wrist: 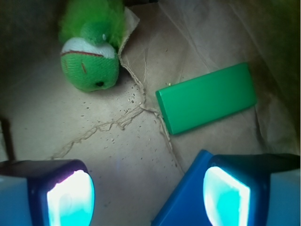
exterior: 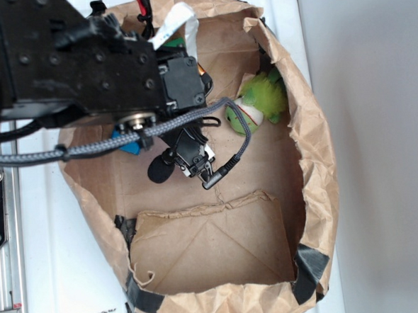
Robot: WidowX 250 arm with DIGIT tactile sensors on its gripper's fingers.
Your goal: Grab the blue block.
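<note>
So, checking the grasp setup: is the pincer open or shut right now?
Open. In the wrist view the pincer has its fingers set wide apart, bag floor showing between them, and the blue block sits by the right finger, not clamped.

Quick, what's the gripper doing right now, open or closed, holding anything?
Gripper: open, holding nothing. The blue block lies by the right-hand finger in the wrist view, not clamped.

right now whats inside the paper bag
Inside the paper bag: a green plush toy, a green block, and the blue block at the open pincer. In the exterior view the arm hides the bag's upper left floor.
</note>
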